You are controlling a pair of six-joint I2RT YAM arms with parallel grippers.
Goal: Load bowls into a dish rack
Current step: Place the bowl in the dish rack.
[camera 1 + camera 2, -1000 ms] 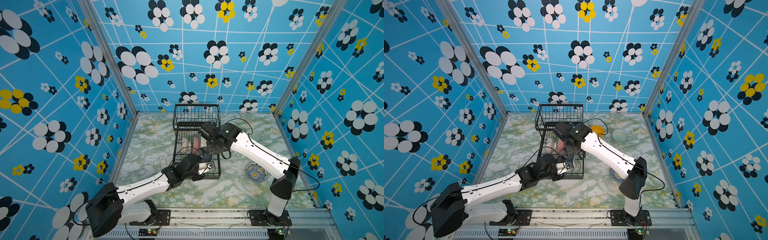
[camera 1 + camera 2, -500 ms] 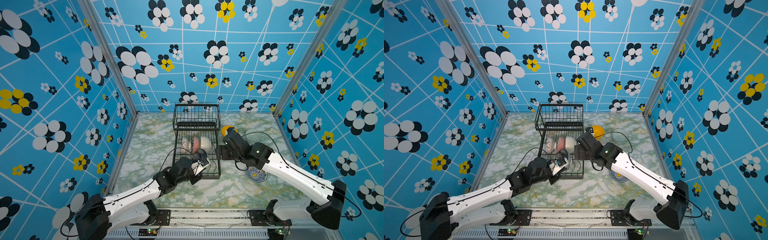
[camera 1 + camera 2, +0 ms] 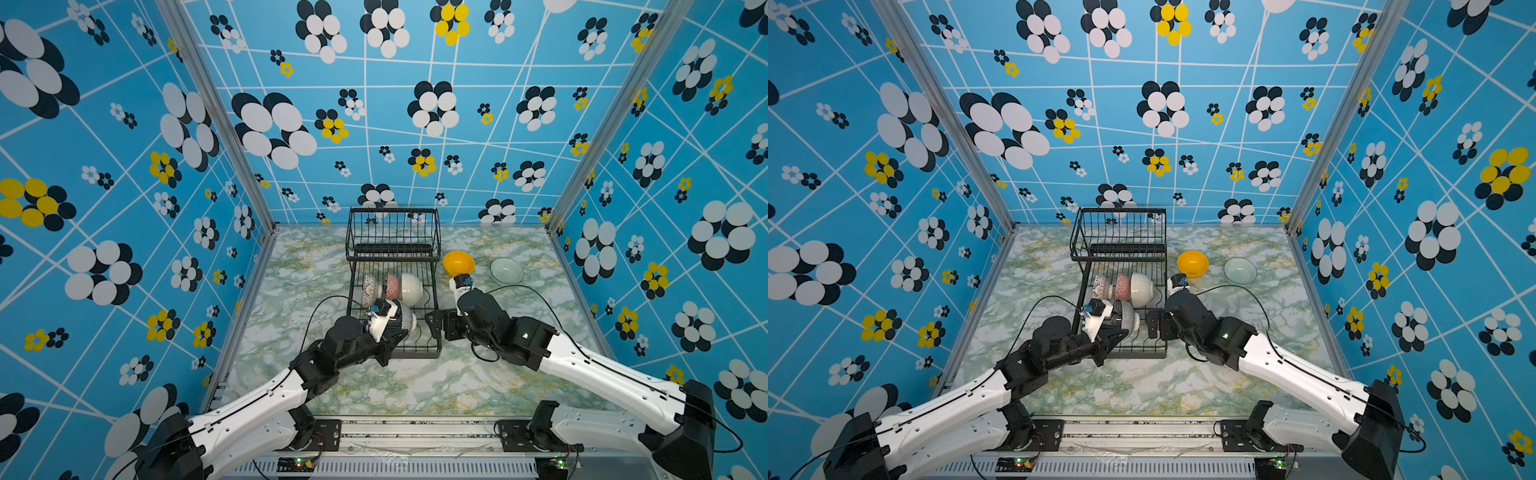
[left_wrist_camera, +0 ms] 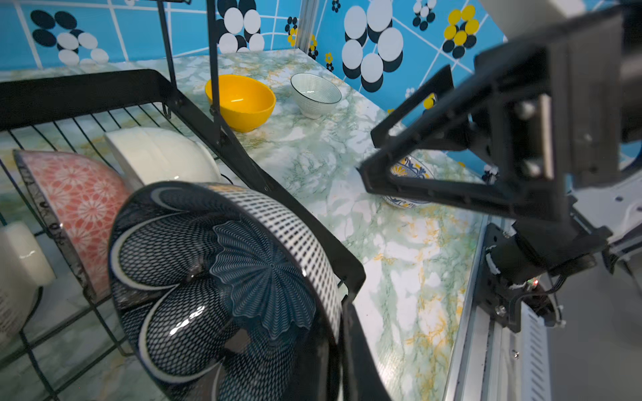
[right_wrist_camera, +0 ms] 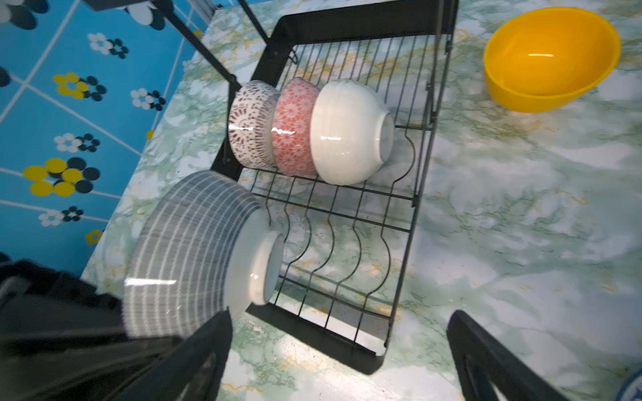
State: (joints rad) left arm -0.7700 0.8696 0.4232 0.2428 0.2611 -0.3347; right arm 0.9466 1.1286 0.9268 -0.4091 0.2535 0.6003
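The left claw (image 3: pixel 394 333) is clamped on the rim of the navy bowl (image 4: pixel 222 270), holding it on edge over the near middle of the lower tray of the rack (image 3: pixel 392 249). Whether the bowl's foot touches the wires cannot be told. The left wrist view shows the bowl's netted inside and one finger, cut off along the rim. The right wrist view shows only its grey-striped outside, blurred. The right claw (image 3: pixel 435 326) stands wide open and empty by the rack's right edge, and its fingers are cut off in the right wrist view. Farther back on the tray three bowls stand on edge, touching in a row: the black-and-white bowl (image 5: pixel 252 125), the pink bowl (image 5: pixel 295 128) and the cream bowl (image 5: pixel 347 132). On the table (image 3: pixel 415 382), right of the rack, the yellow bowl (image 3: pixel 458 262) and the glass bowl (image 3: pixel 507 270) sit upright, near each other. The blue-yellow bowl (image 4: pixel 413 170) is hidden under the right arm in both top views. The left wrist view shows it through the right claw's finger frame, and the right wrist view catches only a sliver.
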